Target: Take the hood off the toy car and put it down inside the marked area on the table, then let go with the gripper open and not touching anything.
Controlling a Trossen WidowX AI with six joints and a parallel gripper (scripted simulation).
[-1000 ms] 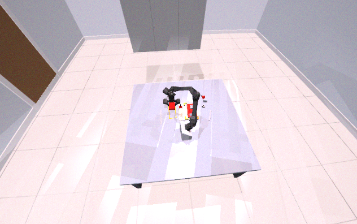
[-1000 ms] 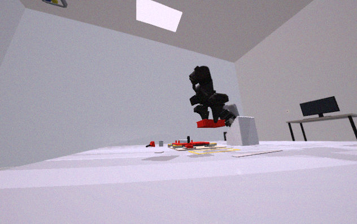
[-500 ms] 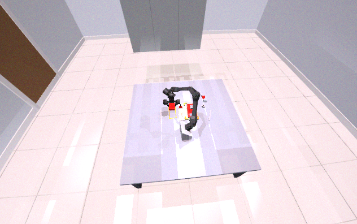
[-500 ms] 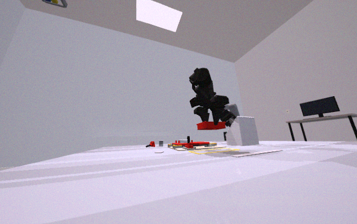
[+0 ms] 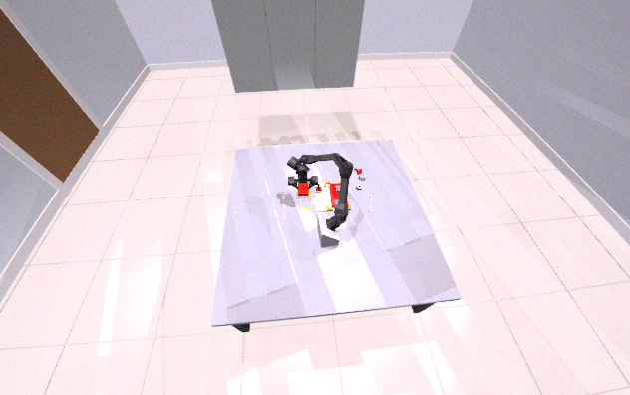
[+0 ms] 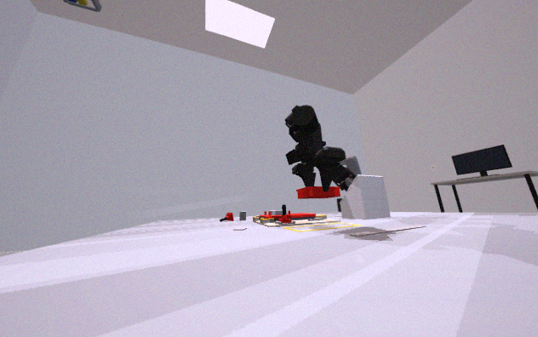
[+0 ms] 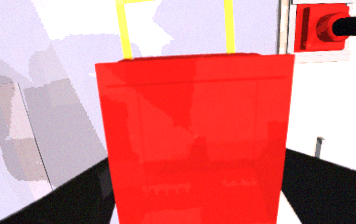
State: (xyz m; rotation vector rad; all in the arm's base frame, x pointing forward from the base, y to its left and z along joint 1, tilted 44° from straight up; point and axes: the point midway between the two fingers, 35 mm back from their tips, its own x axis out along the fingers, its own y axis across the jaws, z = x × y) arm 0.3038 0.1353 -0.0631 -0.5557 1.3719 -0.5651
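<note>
The red hood (image 5: 303, 189) (image 6: 318, 193) (image 7: 200, 120) hangs level in the air, clear of the table. My gripper (image 5: 303, 183) (image 6: 317, 188) (image 7: 195, 160) is shut on it, with one black finger on each side. The marked area, a yellow outline (image 5: 304, 208) (image 6: 323, 229) (image 7: 230, 25), lies on the table below. In the wrist view the hood hides its near part. The toy car (image 5: 335, 198) (image 6: 298, 216) (image 7: 320, 105), with a red and white body, stands right beside the outline, without the hood above it. The arm covers part of it in the top view.
A small red piece (image 5: 358, 171) (image 6: 230, 217) and a grey block (image 5: 362, 178) (image 6: 243, 215) lie beyond the car. A thin strip (image 5: 370, 203) lies to the car's right. The arm's pale base (image 5: 329, 240) (image 6: 370, 197) stands near the car. A black peg (image 6: 283, 209) (image 7: 345, 26) sticks up from the car.
</note>
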